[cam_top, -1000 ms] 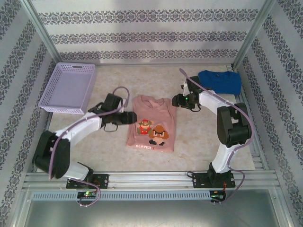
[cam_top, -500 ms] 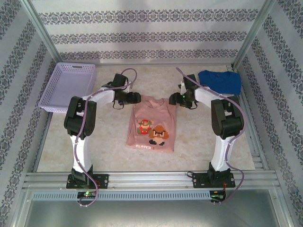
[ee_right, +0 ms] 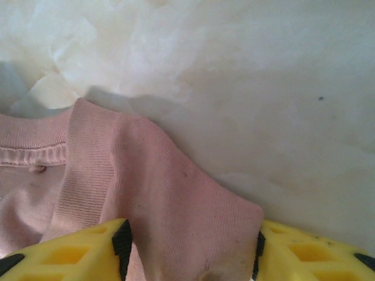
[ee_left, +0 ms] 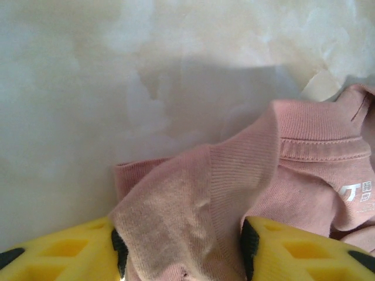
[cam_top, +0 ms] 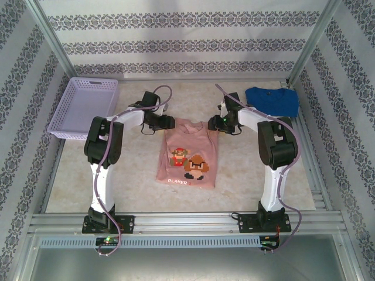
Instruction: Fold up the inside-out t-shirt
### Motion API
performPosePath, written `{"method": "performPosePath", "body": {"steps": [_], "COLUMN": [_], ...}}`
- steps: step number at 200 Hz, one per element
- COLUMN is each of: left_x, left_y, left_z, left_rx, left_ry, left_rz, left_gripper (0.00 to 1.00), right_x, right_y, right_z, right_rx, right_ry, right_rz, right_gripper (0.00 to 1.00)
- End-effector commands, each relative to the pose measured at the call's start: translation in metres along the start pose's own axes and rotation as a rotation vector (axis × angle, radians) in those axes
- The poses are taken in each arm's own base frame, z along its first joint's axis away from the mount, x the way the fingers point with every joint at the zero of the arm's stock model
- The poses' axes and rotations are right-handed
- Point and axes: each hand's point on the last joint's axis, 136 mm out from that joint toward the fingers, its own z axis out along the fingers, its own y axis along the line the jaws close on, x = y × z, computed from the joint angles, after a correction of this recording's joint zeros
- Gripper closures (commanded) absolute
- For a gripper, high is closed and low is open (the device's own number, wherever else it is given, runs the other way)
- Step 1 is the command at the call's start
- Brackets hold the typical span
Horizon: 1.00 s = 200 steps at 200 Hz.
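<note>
The salmon-pink t-shirt (cam_top: 187, 153) lies mid-tabletop (cam_top: 135, 175), sleeves folded out of sight, its hem lettering too small to read fully. It forms a flat oblong, collar toward 12 o'clock, pixel-figure print facing up. At its 11 o'clock corner the left pincer (cam_top: 170, 124) is closing around a raised fold; at 1 o'clock the right pincer (cam_top: 215, 123) is closing around the other shoulder. The wrist views cut off the yellow fingers (ee_left: 58, 252). A lilac basket (cam_top: 79, 136) sits at 10 o'clock and a blue t-shirt (cam_top: 272, 100) at 2 o'clock.

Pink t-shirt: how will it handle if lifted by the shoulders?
Likely floppy: the pink t-shirt bunches into a soft ridge inside the left claw. Probably light, since it looks like thin knit lying flat on the table. Lifted by two corners, the collar would probably sag between them.
</note>
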Motion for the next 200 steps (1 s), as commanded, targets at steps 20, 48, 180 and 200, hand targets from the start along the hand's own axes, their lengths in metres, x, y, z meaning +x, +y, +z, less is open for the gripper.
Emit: {"method": "performPosePath", "body": {"steps": [20, 48, 180, 200], "left_x": [0.015, 0.014, -0.009, -0.018], "left_y": [-0.013, -0.016, -0.002, -0.003], "left_z": [0.022, 0.024, -0.005, -0.021], "left_rx": [0.088, 0.105, 0.09, 0.115], "left_ry": [0.067, 0.067, -0.071, -0.134], "left_rz": [-0.001, -0.009, -0.084, -0.11], "left_gripper": [0.57, 0.66, 1.0, 1.0], "right_x": [0.009, 0.007, -0.033, -0.042], "right_y": [0.025, 0.032, 0.041, 0.051], "right_z": [0.022, 0.023, -0.006, -0.021], "right_rx": [-0.102, -0.127, -0.258, -0.318], "right_ry": [0.047, 0.037, -0.191, -0.268], "right_rz": [0.004, 0.008, 0.018, 0.011], "right_gripper": [0.53, 0.6, 1.0, 1.0]}}
